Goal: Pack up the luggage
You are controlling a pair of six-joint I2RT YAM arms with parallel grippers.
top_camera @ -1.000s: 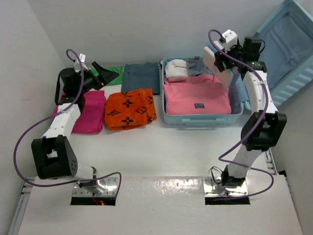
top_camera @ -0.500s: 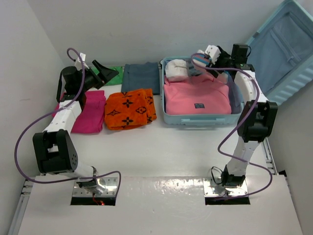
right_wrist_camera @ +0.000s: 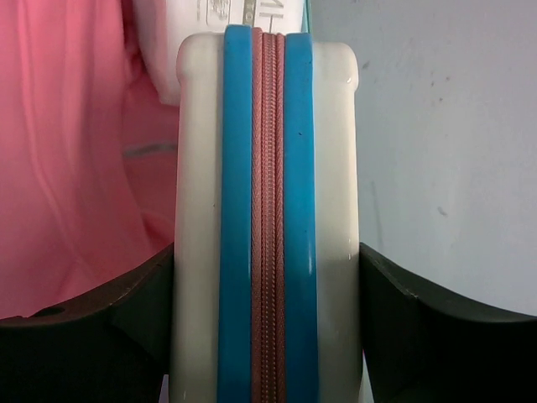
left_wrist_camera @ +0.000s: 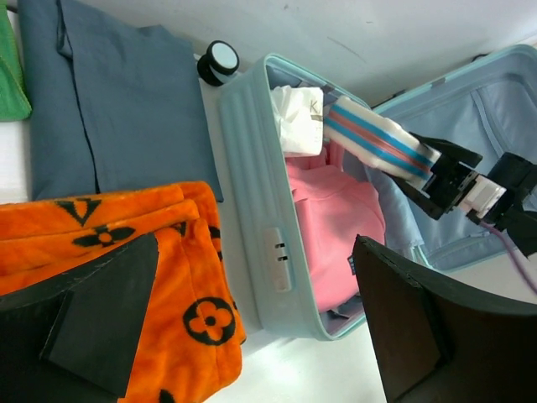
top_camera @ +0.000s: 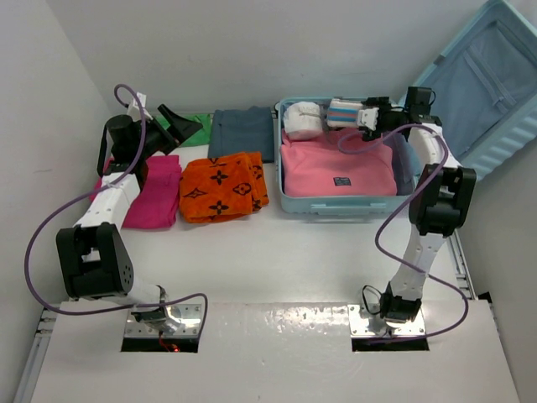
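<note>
The pale blue luggage (top_camera: 289, 201) lies open at the back right, its lid (top_camera: 495, 75) leaning up to the right. Inside lie a pink garment (top_camera: 336, 168) and a white folded item (top_camera: 302, 119). My right gripper (top_camera: 362, 114) is shut on a white zip pouch (top_camera: 345, 112) with blue stripes and a red zipper (right_wrist_camera: 267, 218), held on its side over the back of the case. The pouch also shows in the left wrist view (left_wrist_camera: 377, 143). My left gripper (top_camera: 186, 126) is open and empty, raised at the back left above the clothes.
An orange patterned towel (top_camera: 222, 185), a magenta cloth (top_camera: 155, 191), a grey-blue garment (top_camera: 242, 133) and a green cloth (top_camera: 200, 122) lie left of the case. White walls stand close on the left, back and right.
My right gripper has swung down and to the left with the pouch, from upright above the case's right rim to lying over its back part. The left arm barely moved.
</note>
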